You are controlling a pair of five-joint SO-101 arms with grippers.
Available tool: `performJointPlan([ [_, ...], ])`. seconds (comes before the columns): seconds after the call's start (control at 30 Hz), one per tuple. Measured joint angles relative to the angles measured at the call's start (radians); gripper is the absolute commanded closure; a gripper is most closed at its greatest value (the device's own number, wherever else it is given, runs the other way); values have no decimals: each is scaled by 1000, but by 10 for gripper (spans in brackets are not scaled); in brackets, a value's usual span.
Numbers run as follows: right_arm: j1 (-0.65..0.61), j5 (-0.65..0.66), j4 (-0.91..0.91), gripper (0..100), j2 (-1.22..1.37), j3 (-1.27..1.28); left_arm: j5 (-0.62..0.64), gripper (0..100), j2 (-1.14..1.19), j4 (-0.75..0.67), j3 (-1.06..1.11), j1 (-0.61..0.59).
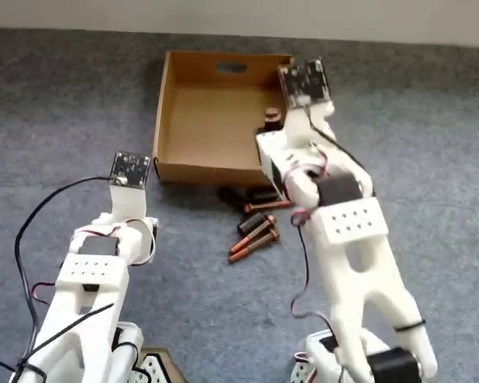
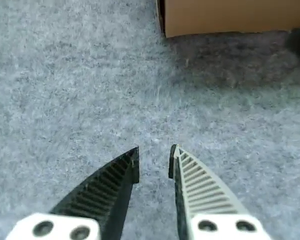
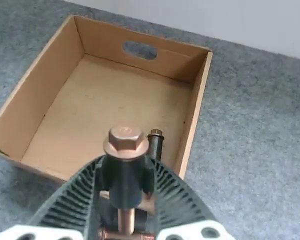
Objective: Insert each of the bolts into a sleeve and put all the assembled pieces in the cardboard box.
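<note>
Closest to the high camera, the left arm (image 1: 96, 271) and the right arm (image 1: 351, 231) are rising from the near edge of the grey carpet (image 1: 64, 96), both pointing toward the cardboard box (image 1: 161, 120). The left arm is ending short of the box's front left corner, while the right arm is leaning over its front right corner. Loose copper bolts (image 1: 255, 235) are lying on the carpet just in front of the box, with black sleeves (image 1: 251, 194) lying between them and the front wall. A copper-capped piece (image 1: 272, 117) is showing just inside the box by its right wall, beside the right arm's wrist; whether it is being held cannot be told from here. From the left wrist, the left gripper (image 2: 154, 162) is hovering over carpet in front of the box, its fingers standing slightly apart with nothing between them. From the right wrist, the right gripper (image 3: 125, 170) is clamping a black sleeve (image 3: 122, 185) with a bolt (image 3: 124, 141) running through it, hexagonal head pointing away from the wrist, above the box's front wall. A second assembled piece (image 3: 156, 142) is lying on the box floor close to the right wall.
</note>
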Motion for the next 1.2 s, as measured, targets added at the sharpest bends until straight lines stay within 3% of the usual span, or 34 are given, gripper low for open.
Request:
performJointPlan([
  [0.2, -8, -86, 0, 992, 258, -209, -2, 873, 8, -107, 68, 0],
  [0.53, -18, -95, -35, 992, 605, -301, -2, 873, 8, -121, 72, 0],
  [0.83, -20, -95, -180, 992, 718, -305, -8, 873, 8, -121, 74, 12],
  [1.2, -18, -95, -186, 992, 812, -325, -8, 873, 8, -121, 74, 12],
])
